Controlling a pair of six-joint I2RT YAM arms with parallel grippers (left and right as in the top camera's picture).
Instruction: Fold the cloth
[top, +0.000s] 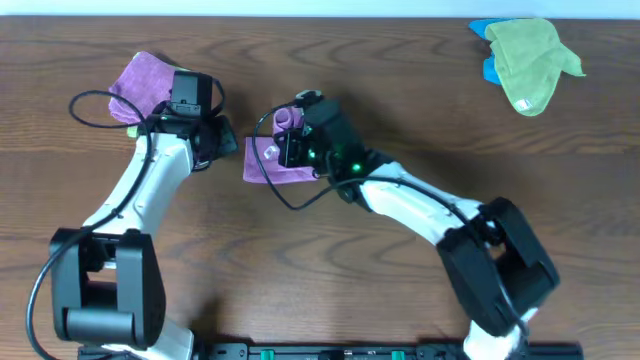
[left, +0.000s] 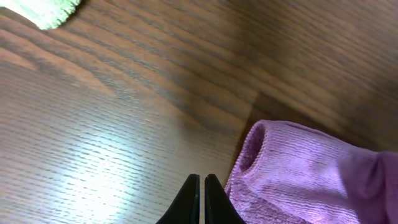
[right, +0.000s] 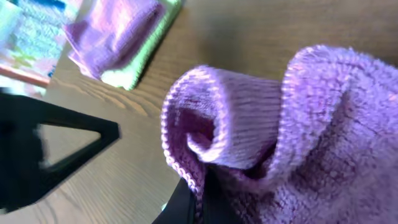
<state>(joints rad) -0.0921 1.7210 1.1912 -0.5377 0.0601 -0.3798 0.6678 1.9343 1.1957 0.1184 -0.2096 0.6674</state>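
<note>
A purple cloth (top: 266, 162) lies on the wooden table left of centre. My right gripper (top: 289, 134) is shut on its edge and holds a bunched fold of it up; in the right wrist view the cloth (right: 298, 124) curls over the fingertips (right: 200, 198). My left gripper (top: 222, 137) is just left of the cloth. In the left wrist view its jaws (left: 200, 198) are shut with nothing between them, above the table beside the cloth's rolled edge (left: 292, 174).
A folded purple cloth on a green one (top: 138, 82) lies at the far left, also in the right wrist view (right: 118, 31). A green cloth over a blue one (top: 525, 52) lies at the far right. The left arm (right: 50, 149) is near the right gripper.
</note>
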